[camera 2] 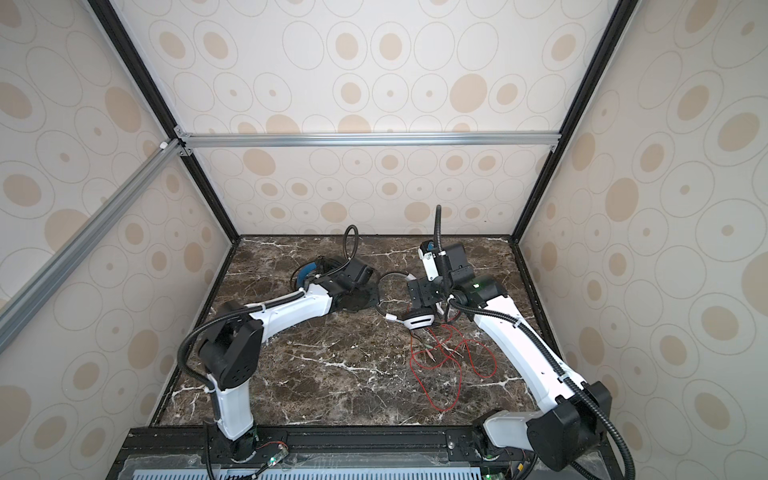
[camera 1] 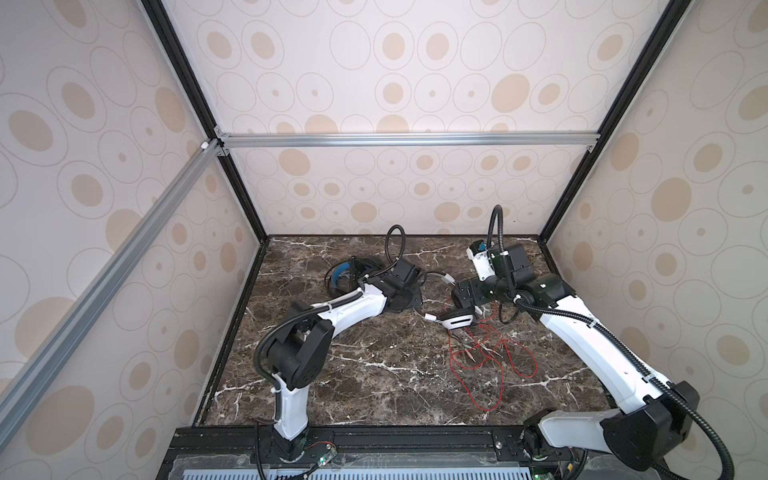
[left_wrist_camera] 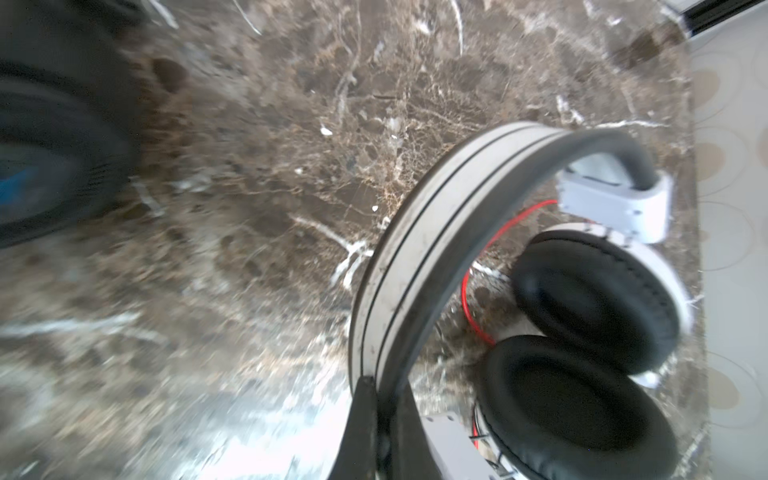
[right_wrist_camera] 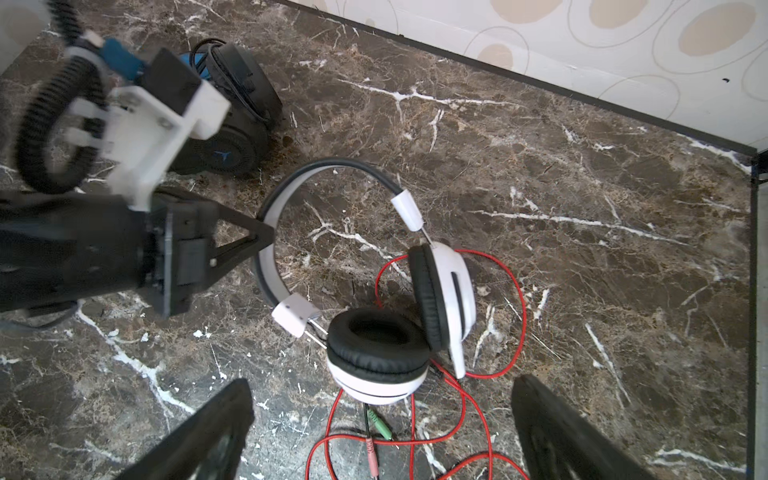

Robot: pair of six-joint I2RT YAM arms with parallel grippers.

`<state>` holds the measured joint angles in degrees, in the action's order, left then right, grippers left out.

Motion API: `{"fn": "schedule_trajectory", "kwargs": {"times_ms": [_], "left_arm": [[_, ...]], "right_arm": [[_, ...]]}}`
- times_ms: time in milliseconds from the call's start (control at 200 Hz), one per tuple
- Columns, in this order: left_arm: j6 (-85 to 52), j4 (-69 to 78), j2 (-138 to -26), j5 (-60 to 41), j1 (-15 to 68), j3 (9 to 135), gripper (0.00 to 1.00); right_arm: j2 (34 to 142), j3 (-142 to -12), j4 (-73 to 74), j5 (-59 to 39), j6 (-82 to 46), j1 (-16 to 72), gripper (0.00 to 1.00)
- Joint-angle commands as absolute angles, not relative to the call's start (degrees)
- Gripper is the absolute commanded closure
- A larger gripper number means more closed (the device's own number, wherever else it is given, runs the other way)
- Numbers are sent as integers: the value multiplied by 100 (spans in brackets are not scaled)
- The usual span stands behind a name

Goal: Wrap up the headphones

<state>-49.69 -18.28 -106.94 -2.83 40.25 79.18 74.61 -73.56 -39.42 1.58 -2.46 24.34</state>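
My left pincer (right_wrist_camera: 266,232) gripped the white headphones (right_wrist_camera: 374,365); right pincer (right_wrist_camera: 382,384) gaped empty. Red cord (right_wrist_camera: 521,299) lay unwound; black headphones (right_wrist_camera: 241,137) looked wrapped, though half hidden.

Robot lab: aluminium-framed enclosure (camera 1: 390,139)

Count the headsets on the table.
2. The white headset lies near the middle, headband pinched by the left hand; the black headset sits further left and back, partly hidden by the left arm. No others visible.

Two headsets — one black headset (right_wrist_camera: 241,137), one white headset (right_wrist_camera: 376,340); one red cord (right_wrist_camera: 524,320).
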Motion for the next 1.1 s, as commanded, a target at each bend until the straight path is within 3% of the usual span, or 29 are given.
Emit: {"fn": "schedule_trajectory", "kwargs": {"times_ms": [0, 460, 885, 1095], "left_arm": [[-5159, -1762, -9932, -302, 4041, 7565, 100], [-5777, -2234, -7690, -636, 4035, 5402, 100], [-6082, -1861, -7194, -560, 4036, 3833, 100], [-5738, -1911, -7336, -400, 4036, 3605, 65]], "right_arm": [[7399, -7476, -4026, 83, -344, 2391, 0], [7553, -7437, -3815, -140, -424, 2373, 0], [7559, -7378, -3799, -259, -390, 2366, 0], [7568, -7382, -3797, -273, -399, 2368, 0]]}}
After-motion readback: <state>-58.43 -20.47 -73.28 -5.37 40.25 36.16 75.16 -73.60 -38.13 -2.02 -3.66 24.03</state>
